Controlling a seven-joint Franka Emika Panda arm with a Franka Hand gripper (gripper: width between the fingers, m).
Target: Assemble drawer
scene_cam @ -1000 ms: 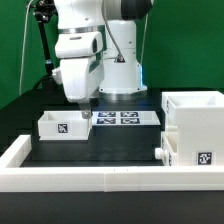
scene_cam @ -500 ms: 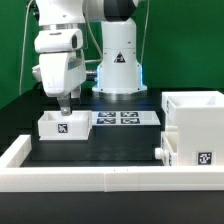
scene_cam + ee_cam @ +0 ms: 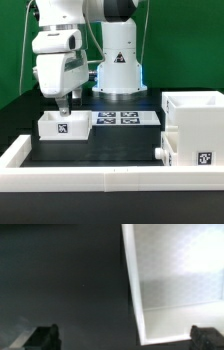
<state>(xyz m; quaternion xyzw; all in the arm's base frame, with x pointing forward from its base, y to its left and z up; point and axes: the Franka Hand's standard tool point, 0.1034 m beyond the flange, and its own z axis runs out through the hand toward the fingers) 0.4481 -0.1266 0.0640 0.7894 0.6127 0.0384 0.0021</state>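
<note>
Three white parts make up the drawer on my screen. The first is a small loose box (image 3: 63,126), open on top with a square tag on its front, standing just beside the marker board (image 3: 122,118) on the exterior view's left. The tall housing (image 3: 197,125) stands well apart from the marker board, on the exterior view's right and nearer the camera. A second small box (image 3: 173,148) pokes out of the housing's side that faces the marker board, with its knob (image 3: 160,151) pointing the same way.

The gripper (image 3: 63,108) hangs over the loose box, at the far rim, near the middle of its length. I cannot tell from the exterior view whether it touches the rim. In the wrist view the two fingertips (image 3: 42,336) stand wide apart with nothing clamped between them. A white wall of the loose box fills much of that view, and its edge runs down between them. The fingertip I marked shows against the black table (image 3: 110,150).

The arm's white base (image 3: 118,70) rises right behind the marker board. A low white wall (image 3: 90,178) edges the table on the camera's side, well apart from the marker board.
</note>
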